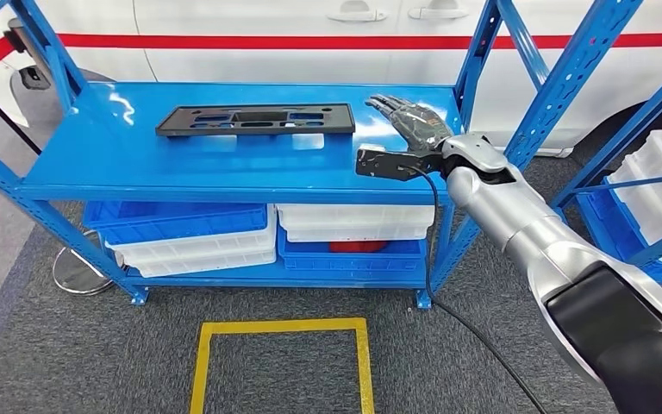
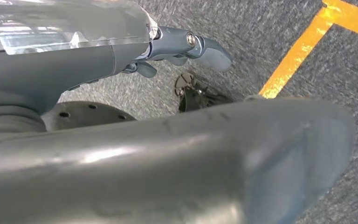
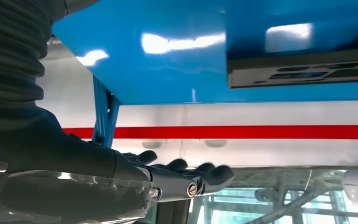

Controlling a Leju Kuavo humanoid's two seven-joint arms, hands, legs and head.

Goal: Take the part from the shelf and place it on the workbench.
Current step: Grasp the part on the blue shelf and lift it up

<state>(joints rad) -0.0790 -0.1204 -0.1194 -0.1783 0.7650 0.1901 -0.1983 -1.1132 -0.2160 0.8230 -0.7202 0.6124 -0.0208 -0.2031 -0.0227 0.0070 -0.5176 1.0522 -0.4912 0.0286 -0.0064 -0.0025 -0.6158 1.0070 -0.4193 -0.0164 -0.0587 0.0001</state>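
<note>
While the flat black part (image 1: pixel 255 119) lies on the top deck of the blue shelf (image 1: pixel 95 164), the robot's right hand (image 1: pixel 411 122) hovers over the deck's right end, near the part's right edge but apart from it. The fingers (image 1: pixel 396 107) are stretched out flat and together, palm down, and hold nothing. In the right wrist view the same hand (image 3: pixel 182 176) reaches out with straight fingers beside the glossy blue deck (image 3: pixel 168 60), the part (image 3: pixel 303 70) lying on that deck well clear of the fingertips. The silver right arm (image 1: pixel 526 228) comes in from the lower right, a black cable (image 1: pixel 448 302) trailing from the wrist to the grey carpet. White and blue bins (image 1: pixel 190 233) are stacked on the lower deck. A yellow tape square (image 1: pixel 280 326) marks the floor in front of the shelf, and a white vehicle with a red stripe (image 1: pixel 310 40) stands behind. The left hand (image 2: pixel 186 46) hangs over the carpet beside a yellow line (image 2: pixel 298 56), fingers stretched out open, holding nothing.
</note>
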